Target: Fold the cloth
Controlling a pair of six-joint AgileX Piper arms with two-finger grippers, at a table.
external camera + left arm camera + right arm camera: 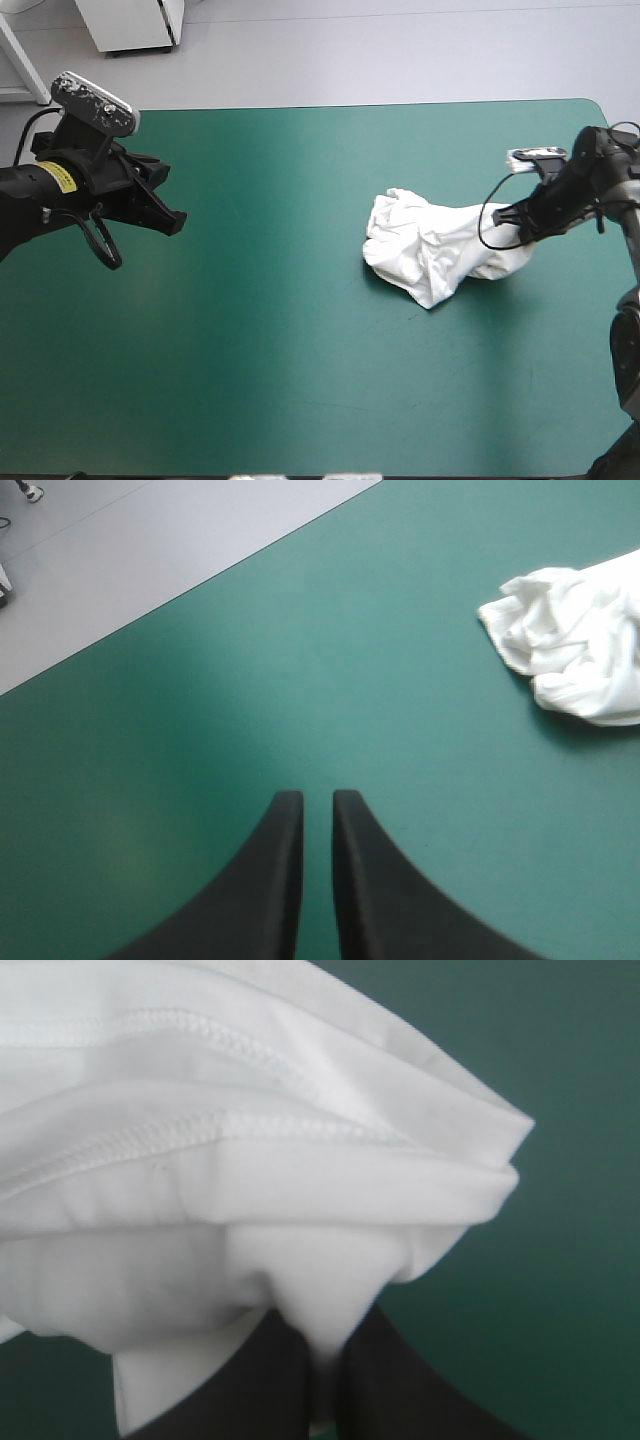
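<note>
the teal-green cover (300,330) lies broad under both arms. the white t-shirt (430,250) sits crumpled on it, one bunched fold clamped between the black fingers of the right gripper (322,1380). the left gripper (318,802), fingers almost touching on nothing, has the heap well ahead of it and off to one side.

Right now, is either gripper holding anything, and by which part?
The right gripper is shut on the T-shirt, pinching a bunched fold at the end of the heap nearest that arm. The left gripper, shut, holds nothing.
</note>
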